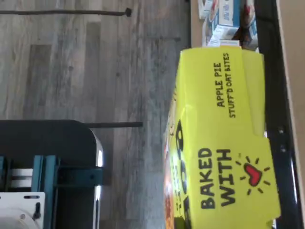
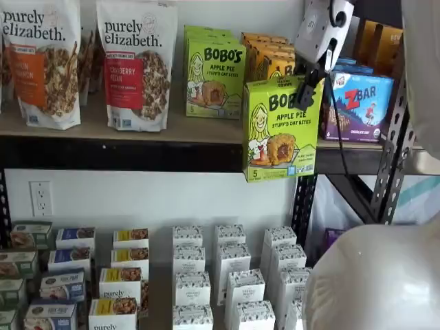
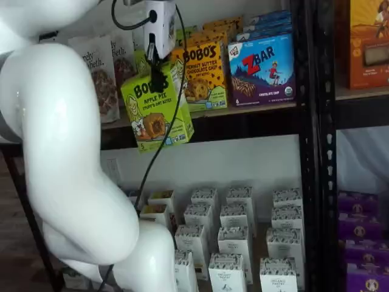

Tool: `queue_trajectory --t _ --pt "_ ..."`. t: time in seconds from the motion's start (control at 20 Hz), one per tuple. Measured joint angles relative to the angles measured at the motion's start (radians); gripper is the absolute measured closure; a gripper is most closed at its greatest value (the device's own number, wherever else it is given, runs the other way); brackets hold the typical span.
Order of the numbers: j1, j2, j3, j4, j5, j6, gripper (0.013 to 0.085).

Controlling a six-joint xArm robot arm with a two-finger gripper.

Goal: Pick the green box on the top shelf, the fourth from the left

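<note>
One glossy cardboard green box (image 2: 280, 127), rectangular.

You get even, soft light in both shelf views, w/ no hard shadows; only a dim band sits under the top shelf (image 2: 172, 130) where its black beam shades the wall. The white arm (image 3: 55, 140) reads very bright, nearly blown out along its curve, and it's soft-focus (too close to the lens). Print on the green box (image 2: 280, 128) stays sharp enough to read. In the wrist view the pic is turned on its side and a bit hazy; lettering is legible but soft, the wood floor (image 1: 86, 71) looks washed and grey, and a glare streak runs down the dark mount (image 1: 97, 160).
</note>
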Motion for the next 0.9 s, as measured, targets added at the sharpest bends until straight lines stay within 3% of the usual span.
queue_trajectory --t 0.4,0.9 --pt "0.007 -0.032 0.033 -0.015 -0.005 0.003 0.069" --pt "-0.043 -0.078 0.085 -0.028 -0.006 -0.049 0.069"
